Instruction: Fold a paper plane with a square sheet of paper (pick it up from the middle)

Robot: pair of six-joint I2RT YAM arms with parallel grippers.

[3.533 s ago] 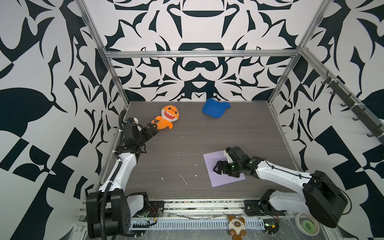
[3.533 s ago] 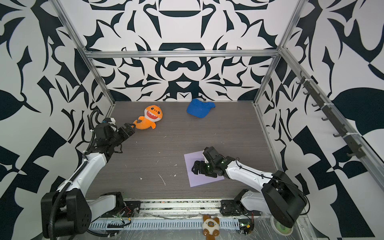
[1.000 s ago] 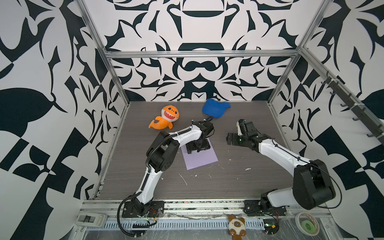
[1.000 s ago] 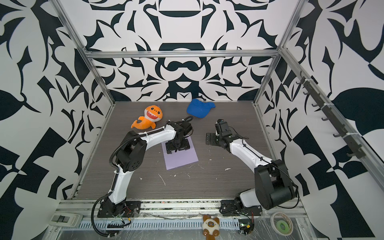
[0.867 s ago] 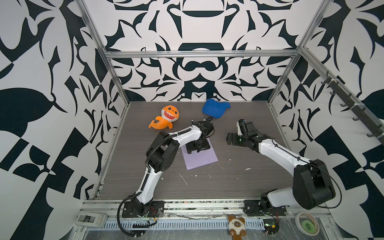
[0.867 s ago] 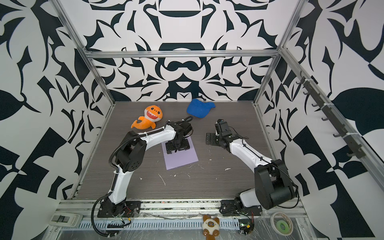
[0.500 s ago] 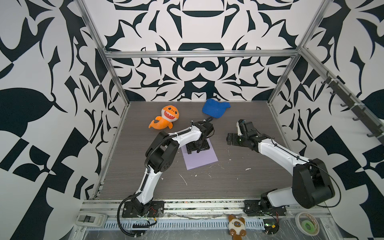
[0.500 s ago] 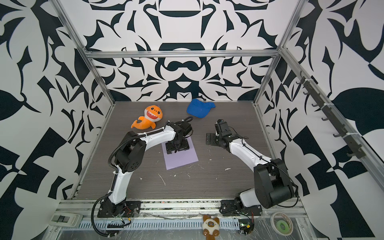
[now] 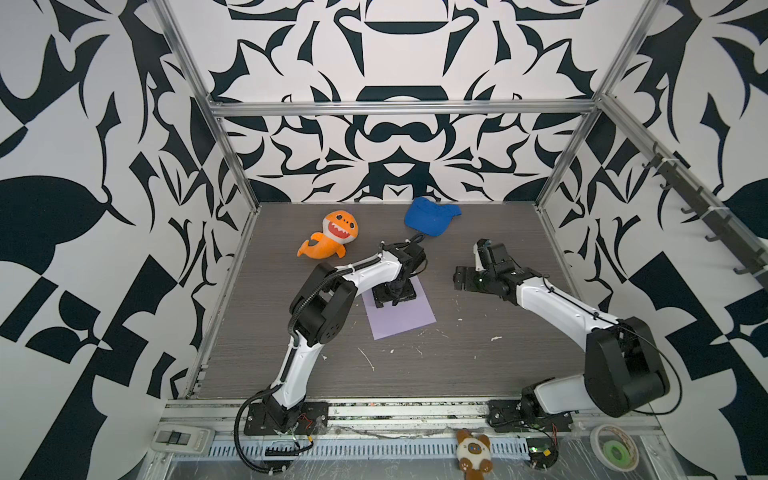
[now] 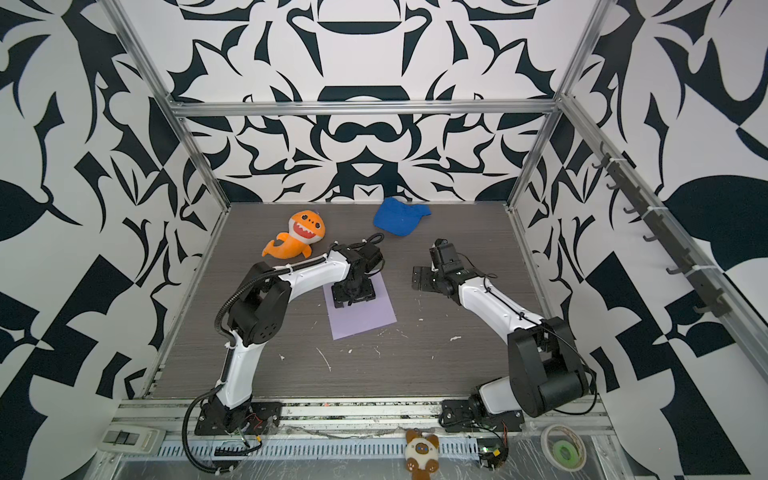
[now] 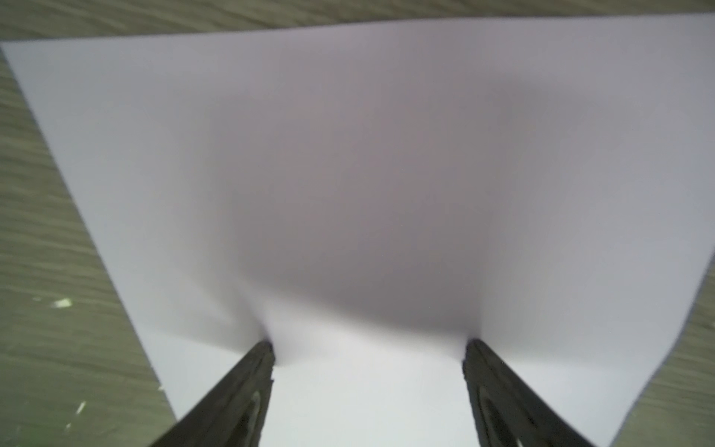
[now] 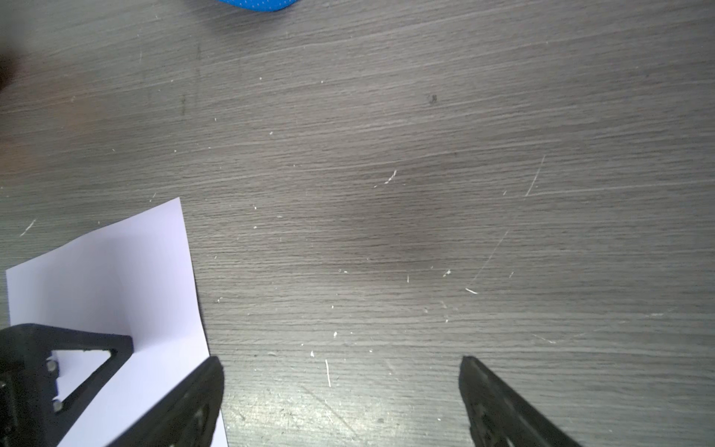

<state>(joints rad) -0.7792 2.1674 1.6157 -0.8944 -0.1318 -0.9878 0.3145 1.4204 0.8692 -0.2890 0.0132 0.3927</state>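
Black-and-white patterned walls [image 9: 83, 166] box in a dark wood-grain table [image 9: 457, 365], scuffed, with pale flecks of debris. On it the left arm [image 9: 361, 270] reaches to the centre; the right arm [image 9: 552, 299] comes in from the right side and ends short of the paper. Near the table's middle in both top views lies the square sheet of paper [image 9: 401, 318], pale lavender, flat, no crease seen, so no paper plane yet. An orange plush shark [image 9: 332, 237] and a blue cap [image 9: 432, 216] sit by the back wall, well apart from the sheet, not involved.

The left gripper [image 11: 367, 348] points down onto the sheet with its jaws apart. Both fingertips [image 11: 267, 348] press on the paper, which puckers slightly up between them in the left wrist view. Nothing clamped. The right gripper [image 12: 342, 365] has jaws wide apart, empty, hovering over bare table just beside the sheet's edge.

Step, my read: the middle pick-up, pinch only starting. Task barely begun, all folds ahead. The next move calls for drawing the jaws together with the tips in contact, so a ridge of paper rises and gets caught, then a gentle lift. Risk: the tips slide and the sheet skates or crumples instead of pinching. The right gripper looks near enough to steady an edge.
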